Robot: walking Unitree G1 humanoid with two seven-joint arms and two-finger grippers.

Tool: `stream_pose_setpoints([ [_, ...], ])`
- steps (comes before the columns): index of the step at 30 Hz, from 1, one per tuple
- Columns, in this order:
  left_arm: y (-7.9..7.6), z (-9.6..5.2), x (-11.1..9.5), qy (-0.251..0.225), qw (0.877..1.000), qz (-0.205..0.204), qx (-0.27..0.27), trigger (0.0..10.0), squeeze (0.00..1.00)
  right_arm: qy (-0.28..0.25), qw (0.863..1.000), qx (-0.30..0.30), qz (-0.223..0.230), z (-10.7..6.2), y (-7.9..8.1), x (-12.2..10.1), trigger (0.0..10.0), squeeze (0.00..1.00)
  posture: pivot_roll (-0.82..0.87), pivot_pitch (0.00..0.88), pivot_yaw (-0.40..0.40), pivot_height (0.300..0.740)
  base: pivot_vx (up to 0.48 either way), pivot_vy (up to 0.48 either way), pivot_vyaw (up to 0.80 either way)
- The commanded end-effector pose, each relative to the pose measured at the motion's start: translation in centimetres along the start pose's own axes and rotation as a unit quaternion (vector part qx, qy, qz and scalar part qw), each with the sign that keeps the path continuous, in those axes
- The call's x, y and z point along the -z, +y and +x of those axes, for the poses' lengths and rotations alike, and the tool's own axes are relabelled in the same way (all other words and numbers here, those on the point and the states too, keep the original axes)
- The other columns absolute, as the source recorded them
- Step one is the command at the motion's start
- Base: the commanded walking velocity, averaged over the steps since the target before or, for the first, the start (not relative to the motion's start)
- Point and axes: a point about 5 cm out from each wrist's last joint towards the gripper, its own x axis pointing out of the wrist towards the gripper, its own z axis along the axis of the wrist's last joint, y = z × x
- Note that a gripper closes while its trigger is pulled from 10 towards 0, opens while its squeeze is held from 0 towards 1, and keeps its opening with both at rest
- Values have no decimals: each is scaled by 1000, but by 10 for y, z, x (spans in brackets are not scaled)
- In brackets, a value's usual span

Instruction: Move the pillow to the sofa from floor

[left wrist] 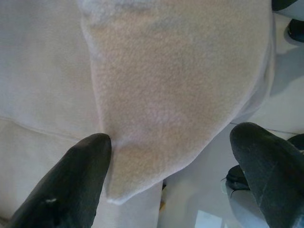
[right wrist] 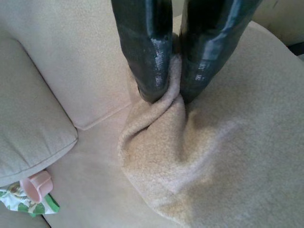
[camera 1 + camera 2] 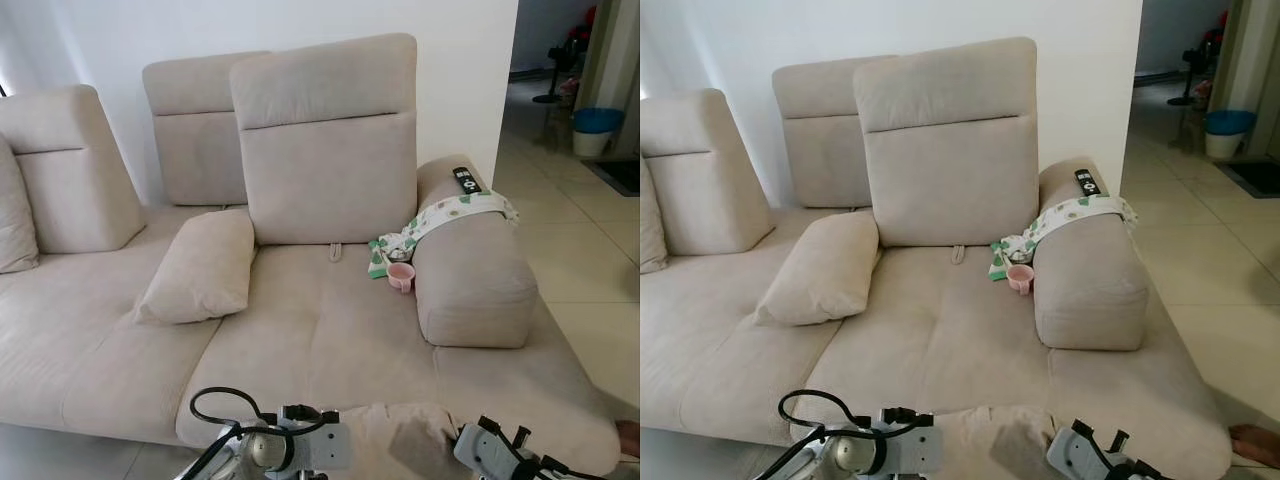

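The left gripper (image 1: 166,175) had its 2 fingers spread wide around a corner of the beige pillow (image 3: 400,432), which lay at the sofa (image 3: 330,330) seat's front edge. The right gripper (image 2: 167,95) pinched a fold of it. A pink cup (image 3: 401,277) sat beside the armrest.

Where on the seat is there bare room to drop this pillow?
The right claw pinches the pillow at the sofa front edge. Free: the wide seat between the resting cushion and the bolster. Crowded: beside the bolster, where the pink cup and patterned cloth lie.
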Motion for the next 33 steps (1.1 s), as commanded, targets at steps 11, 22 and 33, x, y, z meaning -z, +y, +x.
stream_pose_setpoints([
  [11, 2, 6, 9, 40, 999, 3, -6, 10000, 0, -34, 999, -25, -12, 6, 14, -16, 0, 0, -46, 0, 160, 566, 0, 0, 0],
  [22, -9, 5, 9, 27, 999, -3, 20, 0, 0, -66, 998, 5, -5, 6, 7, -28, 0, 0, -35, 0, 153, 566, 0, 0, 0],
  [33, 5, 2, 5, 22, 999, 12, -29, 10000, 0, -130, 988, 81, 13, 3, -4, -53, 10000, 0, -37, 0, 150, 566, 0, 0, 0],
])
